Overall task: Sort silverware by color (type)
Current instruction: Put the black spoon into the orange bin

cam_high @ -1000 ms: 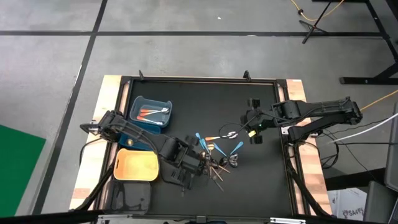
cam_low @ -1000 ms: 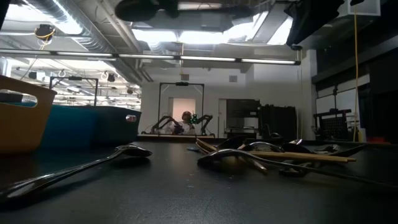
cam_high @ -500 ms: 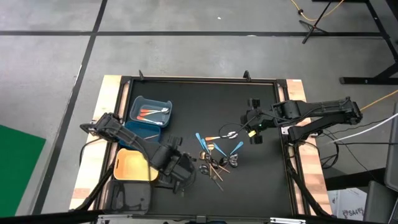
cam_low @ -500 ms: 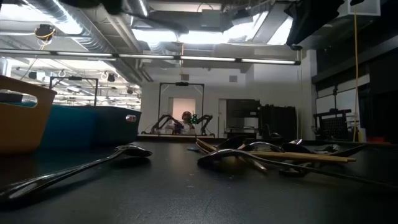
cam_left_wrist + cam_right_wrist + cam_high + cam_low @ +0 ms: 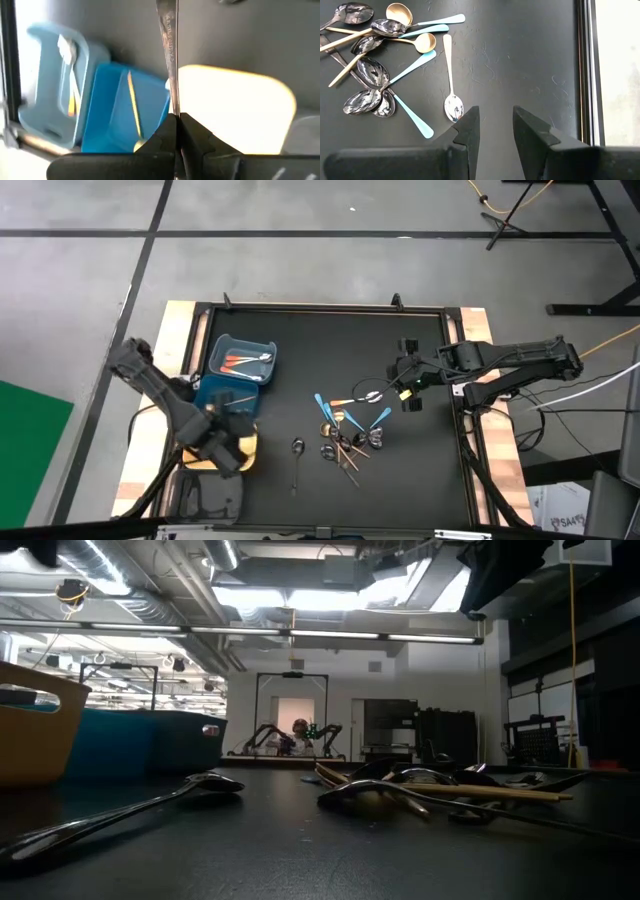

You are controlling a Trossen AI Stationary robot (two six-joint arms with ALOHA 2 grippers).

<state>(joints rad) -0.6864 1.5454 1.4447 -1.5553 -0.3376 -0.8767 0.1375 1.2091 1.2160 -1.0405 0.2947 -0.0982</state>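
Note:
My left gripper point(image 5: 176, 120) hovers over the yellow bin point(image 5: 235, 110) at the table's left point(image 5: 225, 442), shut on a thin silvery-grey piece of silverware point(image 5: 170, 55). Only its handle shows. The rest of the silverware, light blue, gold and dark spoons, lies in a pile point(image 5: 345, 435) at mid table point(image 5: 385, 65). One dark spoon point(image 5: 297, 460) lies alone left of the pile. My right gripper point(image 5: 492, 125) hangs open above the table to the right of the pile point(image 5: 405, 385), close to a pale-handled spoon with a silver head point(image 5: 451, 75). My left gripper pinches the narrow part of the handle point(image 5: 174, 107) between its two fingers. The handle runs on past the fingertips, and its wider free end point(image 5: 166, 15) is out in front. It is lifted clear, above the yellow bin. Whatever lies behind the fingers is hidden.
A light blue bin point(image 5: 243, 360) with orange-handled pieces and a darker blue bin point(image 5: 125, 110) stand beyond the yellow one. A grey bin point(image 5: 210, 495) sits at the near left corner. A raised frame point(image 5: 320, 308) borders the black table.
My left gripper has swung from the pile toward the table's left edge, to above the yellow bin. It rolled its wrist on the way and stayed shut on its piece. The lone dark spoon it had been covering now shows on the table.

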